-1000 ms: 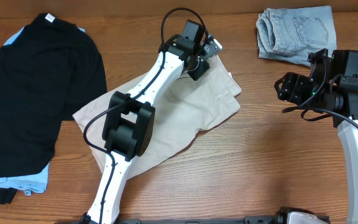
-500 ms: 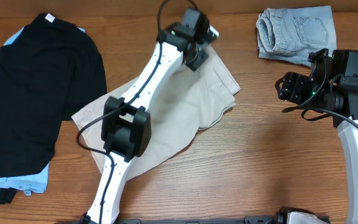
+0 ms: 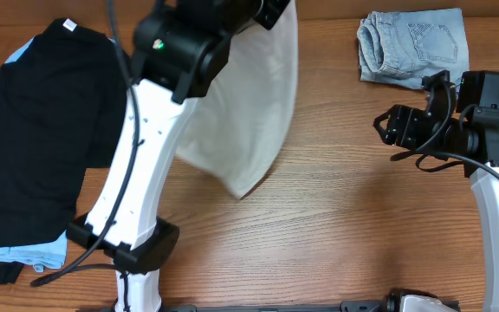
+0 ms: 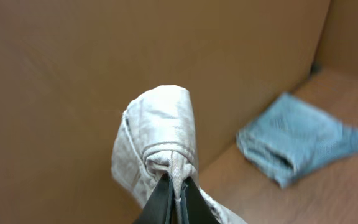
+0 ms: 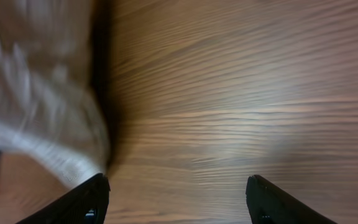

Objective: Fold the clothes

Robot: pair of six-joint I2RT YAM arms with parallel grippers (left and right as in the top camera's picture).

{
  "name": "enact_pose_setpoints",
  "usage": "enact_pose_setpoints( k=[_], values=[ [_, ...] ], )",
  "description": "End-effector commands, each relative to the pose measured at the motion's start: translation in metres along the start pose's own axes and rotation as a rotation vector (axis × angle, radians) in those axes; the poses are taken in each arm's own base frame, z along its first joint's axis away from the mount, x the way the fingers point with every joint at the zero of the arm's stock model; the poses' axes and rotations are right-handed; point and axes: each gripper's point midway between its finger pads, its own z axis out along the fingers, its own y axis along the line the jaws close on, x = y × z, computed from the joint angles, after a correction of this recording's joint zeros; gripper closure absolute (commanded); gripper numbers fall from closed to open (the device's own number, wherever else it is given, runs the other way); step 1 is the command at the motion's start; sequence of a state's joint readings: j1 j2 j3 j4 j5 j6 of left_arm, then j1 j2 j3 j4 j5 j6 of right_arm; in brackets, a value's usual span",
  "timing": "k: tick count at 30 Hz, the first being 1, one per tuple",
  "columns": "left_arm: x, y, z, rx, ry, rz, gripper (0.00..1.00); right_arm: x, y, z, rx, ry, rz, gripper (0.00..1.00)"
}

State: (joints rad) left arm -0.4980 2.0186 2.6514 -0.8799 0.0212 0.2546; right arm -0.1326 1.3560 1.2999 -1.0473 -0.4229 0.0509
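Note:
The beige khaki shorts (image 3: 251,104) hang in the air from the raised left arm, their lower corner near the table at the middle. My left gripper (image 3: 271,10) is at the top edge of the overhead view. In the left wrist view the left gripper (image 4: 178,190) is shut on a bunched fold of the shorts (image 4: 160,134). My right gripper (image 3: 390,126) hovers to the right of the shorts, apart from them. The right wrist view shows the right gripper (image 5: 178,196) open over bare wood, with the shorts (image 5: 36,118) at the left.
A black T-shirt (image 3: 50,130) lies at the left over a light-blue garment (image 3: 24,253). Folded denim shorts (image 3: 414,48) sit at the back right, also seen from the left wrist as denim shorts (image 4: 297,146). A brown wall (image 4: 73,74) stands behind the table.
The left arm has risen steeply and lifted the shorts off the table, so they now hang. The right gripper has edged slightly left.

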Motion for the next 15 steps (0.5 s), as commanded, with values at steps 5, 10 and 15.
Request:
enact_pose_setpoints(
  k=[5,10,15],
  values=[
    [-0.032,0.007,-0.005,-0.027,-0.124,-0.158,0.96,0.021,0.082,0.008,-0.220,0.070,-0.162,0.26],
    [-0.038,0.019,-0.007,-0.091,-0.155,-0.217,0.96,0.027,0.124,0.026,-0.171,0.035,-0.191,0.26],
    [-0.041,0.030,-0.012,-0.147,-0.165,-0.252,0.96,0.031,0.129,0.049,0.011,-0.044,-0.121,0.26]
  ],
)
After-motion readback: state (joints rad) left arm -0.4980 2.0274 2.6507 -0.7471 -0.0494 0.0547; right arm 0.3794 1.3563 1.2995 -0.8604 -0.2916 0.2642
